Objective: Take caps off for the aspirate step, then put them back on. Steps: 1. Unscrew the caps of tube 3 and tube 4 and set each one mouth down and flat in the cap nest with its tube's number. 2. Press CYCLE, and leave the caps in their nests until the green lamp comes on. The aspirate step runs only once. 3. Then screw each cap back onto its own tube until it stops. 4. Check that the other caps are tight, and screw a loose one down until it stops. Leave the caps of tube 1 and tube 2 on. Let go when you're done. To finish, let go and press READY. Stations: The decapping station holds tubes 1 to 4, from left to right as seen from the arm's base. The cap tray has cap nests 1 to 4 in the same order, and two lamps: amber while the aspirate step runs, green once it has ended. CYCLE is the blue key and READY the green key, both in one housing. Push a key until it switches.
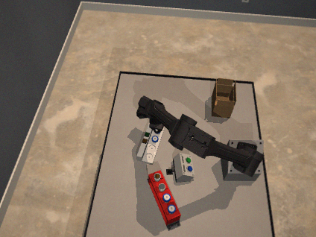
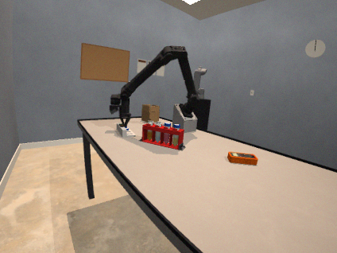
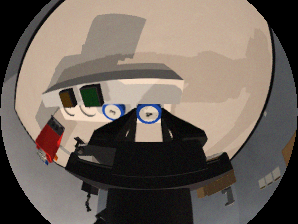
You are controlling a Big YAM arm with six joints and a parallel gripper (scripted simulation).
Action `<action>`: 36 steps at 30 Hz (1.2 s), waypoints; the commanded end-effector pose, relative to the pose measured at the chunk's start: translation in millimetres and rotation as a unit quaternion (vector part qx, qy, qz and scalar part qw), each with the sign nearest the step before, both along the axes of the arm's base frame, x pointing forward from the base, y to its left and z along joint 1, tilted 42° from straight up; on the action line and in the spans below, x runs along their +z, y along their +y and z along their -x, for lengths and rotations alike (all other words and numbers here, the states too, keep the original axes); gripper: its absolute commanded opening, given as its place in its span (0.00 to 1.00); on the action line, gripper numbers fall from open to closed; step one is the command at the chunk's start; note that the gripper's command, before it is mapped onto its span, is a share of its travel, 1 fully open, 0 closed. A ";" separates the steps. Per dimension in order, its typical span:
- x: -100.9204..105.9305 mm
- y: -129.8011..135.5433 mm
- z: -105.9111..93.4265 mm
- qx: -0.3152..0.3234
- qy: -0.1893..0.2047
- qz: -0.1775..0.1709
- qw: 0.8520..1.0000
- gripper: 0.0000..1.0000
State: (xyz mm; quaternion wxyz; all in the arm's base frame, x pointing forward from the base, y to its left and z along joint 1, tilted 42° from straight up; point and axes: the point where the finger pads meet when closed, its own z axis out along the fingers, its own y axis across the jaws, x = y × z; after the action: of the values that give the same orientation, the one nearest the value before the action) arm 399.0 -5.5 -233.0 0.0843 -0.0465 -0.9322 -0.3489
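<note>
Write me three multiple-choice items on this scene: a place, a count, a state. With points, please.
1. The round blue key (image 1: pixel 189 168) sits on: A the red plastic rack (image 1: pixel 159 199) (image 2: pixel 163 129) (image 3: pixel 50 140); B the grey housing (image 1: pixel 179 172); C the table edge.
2. Capped tubes in the rack: A one; B two; C four.
3. The black gripper (image 1: pixel 156 130) (image 2: pixel 125 124) (image 3: pixel 148 111) is: A wide open; B shut on nothing; C shut on a blue-rimmed white cap (image 3: pixel 149 114).

B: the top view shows it there, beside the green key (image 1: pixel 188 160).
B: two tops are blue-rimmed, two bare.
C: the wrist view shows the cap between the fingertips.

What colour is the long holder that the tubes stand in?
Red; the tube holder shows best from outside.
</note>
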 end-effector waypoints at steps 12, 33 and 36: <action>-6.3 9.1 3.8 0.001 0.002 -0.001 1.000 0.00; -1.9 0.2 -6.8 -0.003 -0.009 0.002 1.000 0.47; -1.9 0.2 -6.8 -0.003 -0.009 0.002 1.000 0.47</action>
State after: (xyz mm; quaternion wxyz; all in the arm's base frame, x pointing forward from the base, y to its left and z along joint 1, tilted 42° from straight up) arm 396.6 -2.1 -236.2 0.0847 -0.0472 -0.9322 -0.3488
